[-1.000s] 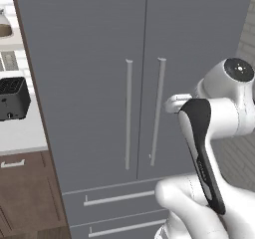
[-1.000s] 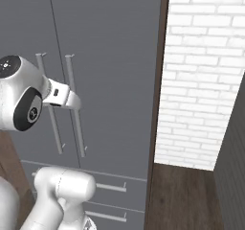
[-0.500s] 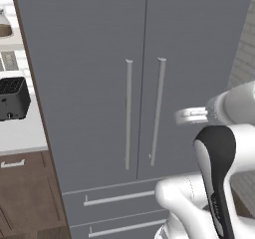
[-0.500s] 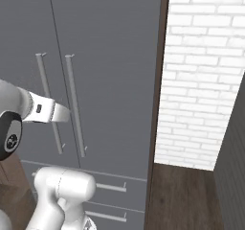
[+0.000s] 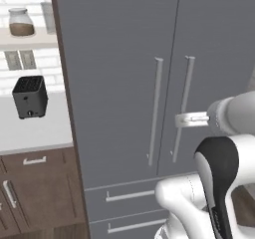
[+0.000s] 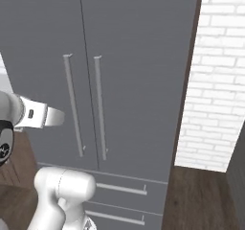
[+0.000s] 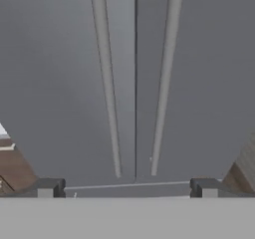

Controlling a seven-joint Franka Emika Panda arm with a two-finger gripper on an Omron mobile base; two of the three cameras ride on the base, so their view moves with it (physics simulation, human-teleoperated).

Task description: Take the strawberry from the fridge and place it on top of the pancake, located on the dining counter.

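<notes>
Swung leftward since before, the gripper (image 7: 127,187) points at the fridge (image 5: 164,59), jaws spread, empty. Closed doors hide the inside; both handles (image 7: 105,78) seem just ahead.

Both doors of the fridge (image 5: 124,83) are shut, so whatever sits on its shelves is hidden. Its top runs off the upper edge in both base views, and the lower drawer (image 5: 129,225) is cut by the bottom edge, partly behind the robot's white arm. In the hand view, the two long handles (image 7: 107,83) end just below the top edge. On the left, the jar (image 5: 21,22) on the shelf is too blurred to tell its contents, and the toaster (image 5: 30,97) shows little detail.
</notes>
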